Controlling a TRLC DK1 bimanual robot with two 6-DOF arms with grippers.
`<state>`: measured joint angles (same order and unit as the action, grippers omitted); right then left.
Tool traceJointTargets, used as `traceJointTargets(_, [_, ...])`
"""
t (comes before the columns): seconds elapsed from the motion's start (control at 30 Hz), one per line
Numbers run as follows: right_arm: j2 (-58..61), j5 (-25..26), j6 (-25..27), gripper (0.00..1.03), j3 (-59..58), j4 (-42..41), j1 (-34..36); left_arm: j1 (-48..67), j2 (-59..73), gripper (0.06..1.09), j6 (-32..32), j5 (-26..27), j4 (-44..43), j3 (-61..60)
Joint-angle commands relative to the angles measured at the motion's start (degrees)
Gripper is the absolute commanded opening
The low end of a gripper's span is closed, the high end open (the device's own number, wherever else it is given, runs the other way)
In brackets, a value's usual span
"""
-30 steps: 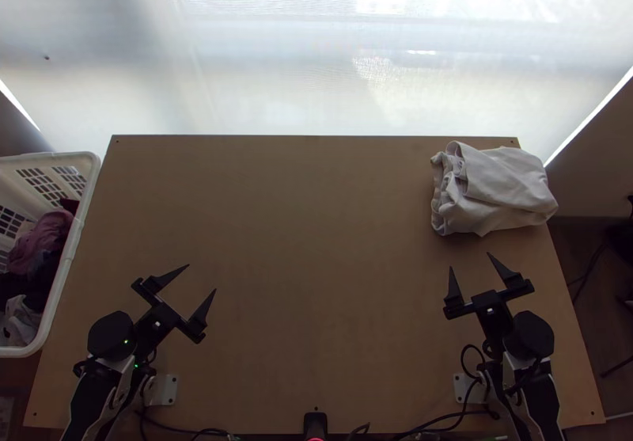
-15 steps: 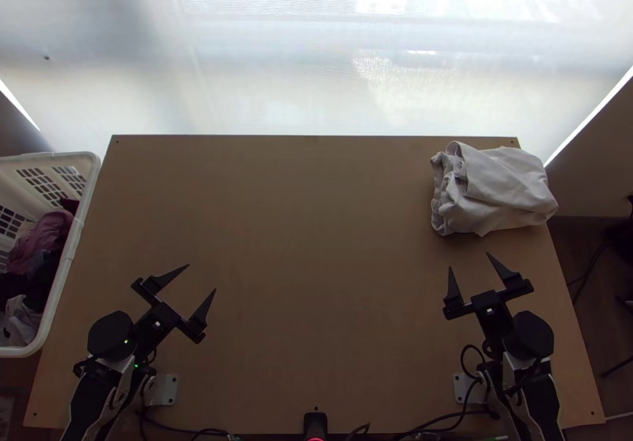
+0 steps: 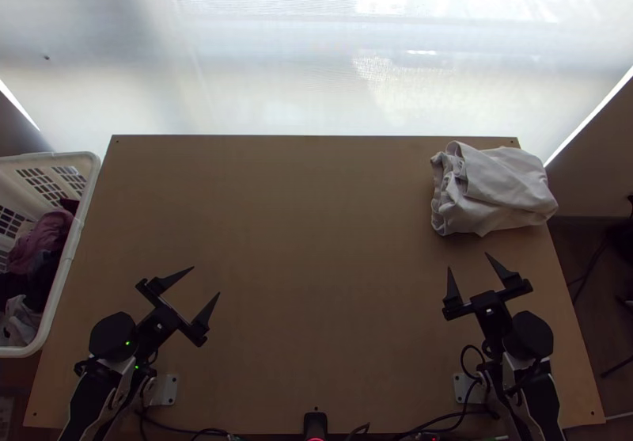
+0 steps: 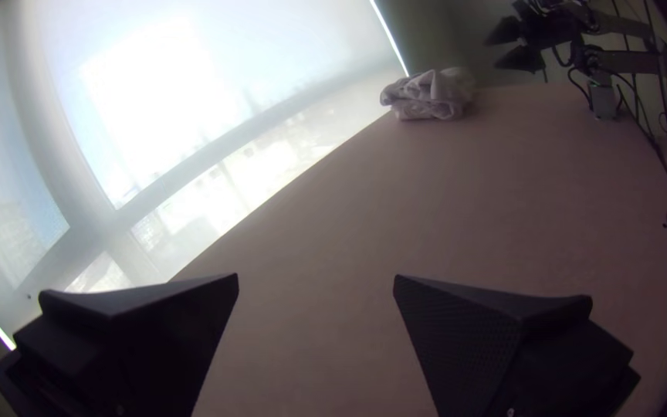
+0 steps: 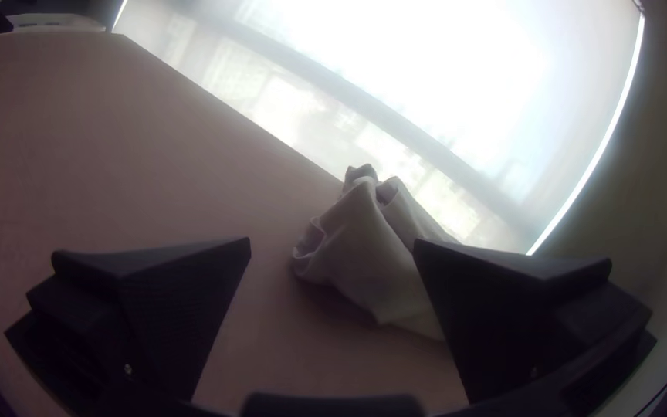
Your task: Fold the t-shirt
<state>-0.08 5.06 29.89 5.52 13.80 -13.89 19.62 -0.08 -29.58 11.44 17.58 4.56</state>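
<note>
My left gripper stands open over the table's near left part, nothing between its fingers. My right gripper is open too, over the near right part, just short of the cloth. At the table's far right corner lies a light grey-white cloth, bunched into a loosely folded pile; whether it is a t-shirt I cannot tell. In the left wrist view the cloth is far off beyond the open left gripper. The right wrist view has the cloth beyond the open right gripper, apart from it.
A white laundry basket with dark, pink and white clothes stands against the table's left edge. Bare wood of the table stretches between the arms and out to the far edge. Black cables run along the near edge.
My left gripper has shifted very slightly to the right and is still open. The right gripper has barely moved, and the cloth lies as before.
</note>
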Motion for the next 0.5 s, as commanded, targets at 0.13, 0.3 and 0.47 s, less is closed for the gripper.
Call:
traceJointTargets(0.13, [0.0,-0.1,0.0,0.98,-0.1,0.2,-3.2,1.3,0.0,1.04,0.1,0.3,0.1,0.0])
traceJointTargets(0.3, [0.0,-4.8,0.0,0.98,-0.1,1.4,-3.7,1.8,0.0,1.04,0.0,0.4,0.1,0.0])
traceJointTargets(0.47, [0.0,-7.0,0.0,0.98,-0.1,2.1,-4.7,1.8,0.0,1.04,0.1,0.4,0.1,0.0])
